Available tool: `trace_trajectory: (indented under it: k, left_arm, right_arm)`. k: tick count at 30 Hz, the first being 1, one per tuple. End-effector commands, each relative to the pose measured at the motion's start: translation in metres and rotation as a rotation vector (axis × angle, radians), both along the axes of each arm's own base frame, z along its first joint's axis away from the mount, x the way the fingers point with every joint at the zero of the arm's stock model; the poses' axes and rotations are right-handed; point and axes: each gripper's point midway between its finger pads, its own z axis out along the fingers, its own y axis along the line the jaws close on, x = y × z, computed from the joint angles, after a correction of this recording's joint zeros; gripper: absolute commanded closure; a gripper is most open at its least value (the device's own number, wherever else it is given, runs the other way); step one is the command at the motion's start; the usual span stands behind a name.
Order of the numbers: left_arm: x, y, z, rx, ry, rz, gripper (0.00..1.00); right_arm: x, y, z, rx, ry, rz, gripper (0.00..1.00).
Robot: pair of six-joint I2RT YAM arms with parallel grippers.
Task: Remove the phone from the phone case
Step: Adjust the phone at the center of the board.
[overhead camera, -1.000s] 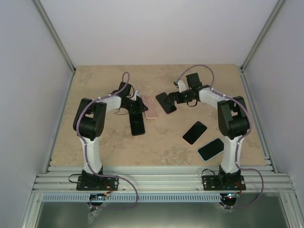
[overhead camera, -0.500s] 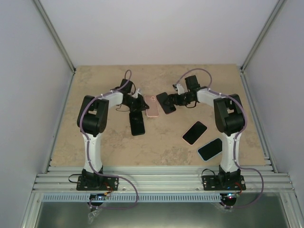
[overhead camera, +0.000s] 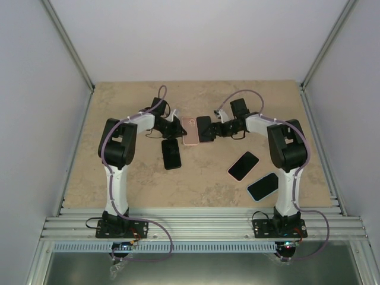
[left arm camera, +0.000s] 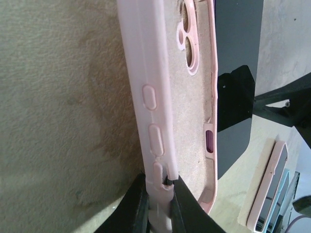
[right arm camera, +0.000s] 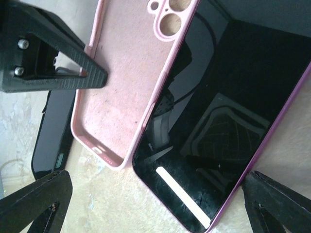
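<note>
Two black fingers (left arm camera: 137,208) of the left gripper (left arm camera: 160,188) are pinched tight on the left side wall of the pink case (left arm camera: 192,121), right by its button bumps. That case lies open side up on the table (left arm camera: 58,97) and holds nothing: its lining and camera cutout are bare.

Just to its right, against the case's right wall, the phone (right arm camera: 218,121) lies flat with its dark screen up and a purple rim along its edge. The right gripper (right arm camera: 155,194) hangs by the phone with its fingers (right arm camera: 36,204) spread wide apart. In the wrist view the phone lies between them, and I can't tell whether either finger touches it.

From above, case and phone sit side by side in the middle of the table's far half, with the left gripper at the case's left and the right gripper at the phone's right.

Nearer lie three more — a bare black phone (overhead camera: 171,154) left of centre, a second black phone (overhead camera: 243,165) right of centre, and a blue-cased phone (overhead camera: 263,186) nearest, beside the right arm (overhead camera: 285,148).
</note>
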Motion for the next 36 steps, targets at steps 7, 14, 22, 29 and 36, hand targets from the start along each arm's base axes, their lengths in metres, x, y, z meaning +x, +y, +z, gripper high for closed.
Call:
trace_trajectory:
  k: [7, 14, 22, 29, 36]
  left_arm:
    - [-0.052, -0.003, -0.015, 0.059, 0.021, -0.135, 1.00]
    - [-0.073, 0.000, -0.018, 0.068, 0.060, -0.144, 1.00]
    - [-0.062, 0.004, -0.024, 0.114, 0.055, -0.112, 0.96]
    - [-0.061, 0.008, -0.029, 0.149, 0.055, -0.101, 0.83]
    - [-0.051, 0.018, -0.014, 0.203, -0.010, -0.066, 0.53]
  right_arm:
    - [-0.085, 0.008, -0.026, -0.018, 0.188, 0.132, 0.03]
    - [-0.112, 0.000, -0.030, -0.059, 0.204, 0.166, 0.03]
    - [-0.094, -0.022, -0.038, -0.105, 0.200, 0.081, 0.03]
    - [-0.086, -0.030, -0.038, -0.113, 0.193, 0.053, 0.02]
    - [-0.083, -0.030, -0.030, -0.104, 0.174, 0.046, 0.02]
